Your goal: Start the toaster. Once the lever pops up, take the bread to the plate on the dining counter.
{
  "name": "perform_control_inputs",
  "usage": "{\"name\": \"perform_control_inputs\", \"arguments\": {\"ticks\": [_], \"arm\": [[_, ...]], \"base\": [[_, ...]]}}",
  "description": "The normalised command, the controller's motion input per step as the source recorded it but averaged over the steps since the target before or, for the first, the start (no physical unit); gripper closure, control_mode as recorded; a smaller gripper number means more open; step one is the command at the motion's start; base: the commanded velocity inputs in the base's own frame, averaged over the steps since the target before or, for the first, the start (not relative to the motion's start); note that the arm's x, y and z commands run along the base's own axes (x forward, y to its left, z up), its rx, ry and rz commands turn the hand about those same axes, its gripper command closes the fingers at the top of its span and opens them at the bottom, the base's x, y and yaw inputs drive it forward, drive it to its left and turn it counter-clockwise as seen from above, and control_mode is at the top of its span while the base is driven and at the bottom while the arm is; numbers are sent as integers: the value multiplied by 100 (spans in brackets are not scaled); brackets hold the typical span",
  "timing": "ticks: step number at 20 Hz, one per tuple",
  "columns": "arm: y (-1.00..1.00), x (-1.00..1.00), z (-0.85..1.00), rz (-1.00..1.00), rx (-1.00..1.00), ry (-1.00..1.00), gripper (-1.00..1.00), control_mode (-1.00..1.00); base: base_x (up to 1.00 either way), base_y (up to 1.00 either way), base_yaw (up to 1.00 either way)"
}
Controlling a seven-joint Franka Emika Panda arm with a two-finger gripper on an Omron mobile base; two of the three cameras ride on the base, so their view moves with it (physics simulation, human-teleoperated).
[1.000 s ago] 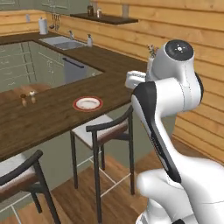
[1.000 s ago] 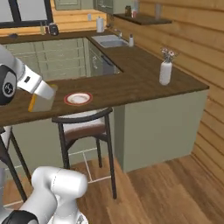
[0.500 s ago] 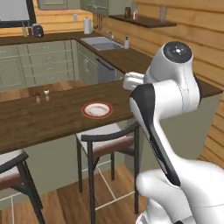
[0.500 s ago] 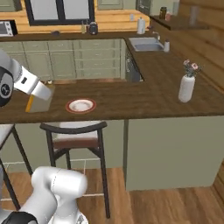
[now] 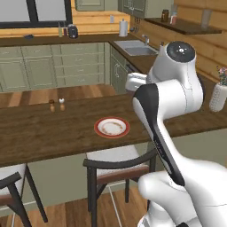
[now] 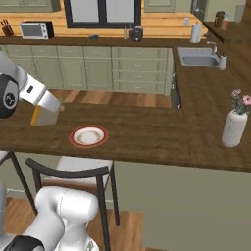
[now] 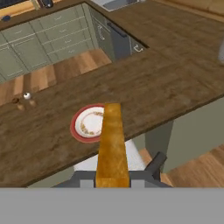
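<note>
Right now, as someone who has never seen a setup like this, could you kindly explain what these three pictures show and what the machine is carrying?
This is a rendered kitchen with a white robot arm on a driving base. Two pictures come from cameras on that base, behind the arm to its left and its right. The third comes from a camera on the hand, looking along the gripper.

The long dark wood slab is the dining counter. On it lie a red-rimmed plate, two small shakers and, toward the right, a white vase of flowers. Dark chairs stand under its near edge.

The gripper is closed on a golden-brown slice of bread, seen edge-on in the hand picture. It hangs above the counter's near edge, close to the plate, not yet set down.
</note>
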Motion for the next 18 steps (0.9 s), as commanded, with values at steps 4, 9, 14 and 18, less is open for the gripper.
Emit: {"name": "perform_control_inputs", "arguments": {"ticks": [4, 9, 14, 18], "arm": [[0, 0, 0, 0, 0, 0, 100, 100], [0, 40, -21, 4, 7, 12, 100, -100], [-17, 100, -87, 20, 16, 25, 100, -100], [-8, 99, -86, 24, 16, 8, 100, -100]], "base": [[100, 0, 26], [60, 0, 6], [0, 0, 0], [0, 0, 0]]}}
